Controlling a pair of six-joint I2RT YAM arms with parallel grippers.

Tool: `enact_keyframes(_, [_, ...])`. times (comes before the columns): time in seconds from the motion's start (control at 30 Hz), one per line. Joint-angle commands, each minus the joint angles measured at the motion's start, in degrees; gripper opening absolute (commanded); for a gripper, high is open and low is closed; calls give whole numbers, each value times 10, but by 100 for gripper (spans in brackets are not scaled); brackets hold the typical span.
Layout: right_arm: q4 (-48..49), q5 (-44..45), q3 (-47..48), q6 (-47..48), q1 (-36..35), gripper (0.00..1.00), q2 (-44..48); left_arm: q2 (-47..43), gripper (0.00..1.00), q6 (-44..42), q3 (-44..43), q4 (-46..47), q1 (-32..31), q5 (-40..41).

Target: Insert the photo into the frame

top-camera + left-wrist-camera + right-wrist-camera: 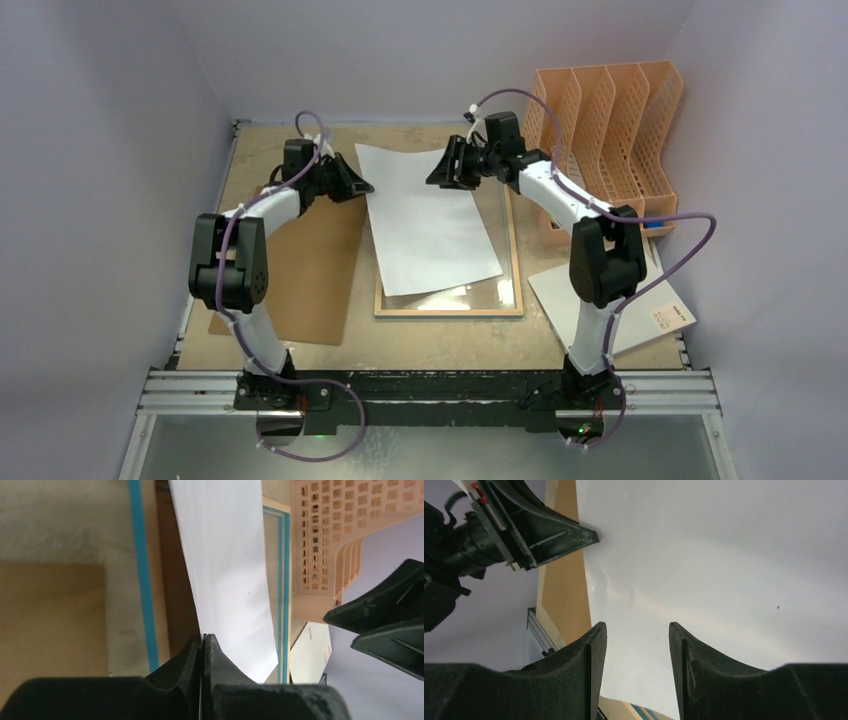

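**Photo and frame, before seating.** The photo (430,225) lies white back up, skewed across the frame (450,313), which rests rear side up on the tabletop (450,350). The photo's far left corner overhangs the frame's left rail. Its near end sits inside the opening, over the glass.

**End effectors.** The left end effector (203,639) is pinched together on the photo's far left edge. The right end effector (636,630) hovers at the far right edge with jaws apart, gripping nothing.

**Risks.**
- A one-corner pinch may let the thin sheet bow, crease or slip free when pulled.
- Turning the sheet square could catch a corner on the raised wooden rail, so that it rides over the rail instead of dropping in.
- The two end effectors work near each other and could collide.

**Room.**
- The backing board (300,270) lies just left of the frame, under the left arm.
- The file organiser (610,120) stands near the right arm.
- A white printed sheet (650,310) lies at the frame's near right.
- Bare tabletop shows along the near edge.
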State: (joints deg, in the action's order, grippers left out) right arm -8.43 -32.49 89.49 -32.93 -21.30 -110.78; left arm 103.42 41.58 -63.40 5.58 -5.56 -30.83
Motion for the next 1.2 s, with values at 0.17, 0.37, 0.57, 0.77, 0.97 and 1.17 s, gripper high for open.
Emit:
enact_keyframes(0.17, [-58,49,-2,12,26,52,40,87,0,-113,-165,-182,5,-167])
enact_keyframes(0.37, [-66,59,10,6,26,51,26,136,0,-79,-198,-154,-25,-173])
enact_keyframes(0.57, [-59,60,6,1,26,51,23,158,0,-7,-189,-98,-32,-164])
enact_keyframes(0.77, [-49,62,-7,-6,26,51,30,154,0,23,-168,-37,-44,-151])
enact_keyframes(0.97, [-48,68,-12,-6,27,51,33,152,0,45,-154,-6,-60,-134])
enact_keyframes(1.17, [-47,80,-24,-5,27,51,40,138,0,69,-132,14,-69,-91])
